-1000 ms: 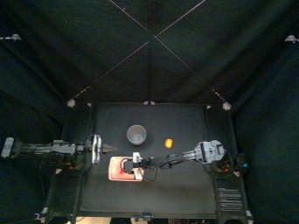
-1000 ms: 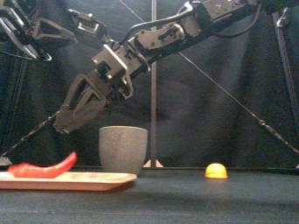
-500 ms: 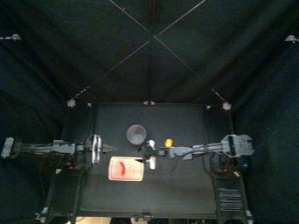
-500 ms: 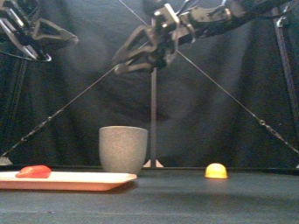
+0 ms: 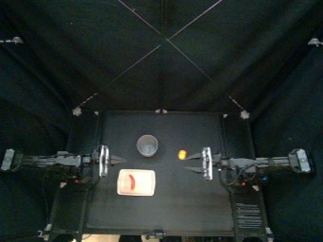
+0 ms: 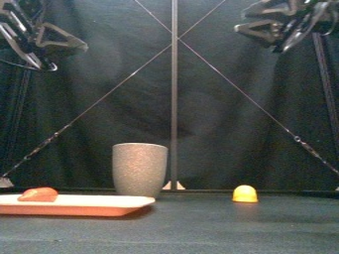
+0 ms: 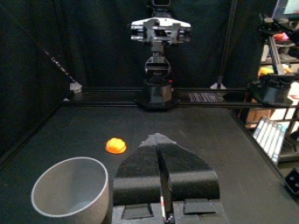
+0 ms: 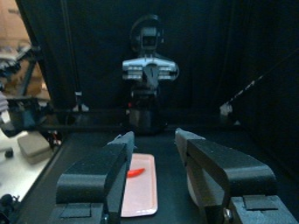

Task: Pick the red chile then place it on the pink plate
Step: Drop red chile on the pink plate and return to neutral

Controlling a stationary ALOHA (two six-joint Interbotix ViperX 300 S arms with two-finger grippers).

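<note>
The red chile lies flat on the pink plate at the table's front left; low in the front view, the chile sits at the left end of the plate. My right gripper hangs open and empty to the right of the plate, well clear of it and high up. Between its jaws the right wrist view shows the plate with the chile. My left gripper rests shut at the left, beside the plate's back corner.
A tall grey speckled cup stands behind the plate, upright. A small orange-yellow toy lies to its right on the table. Both show in the left wrist view: the cup and the toy.
My right gripper let go of the chile over the plate, rose and drew back to the right. The chile now lies flat on the plate. The left arm stayed still.
</note>
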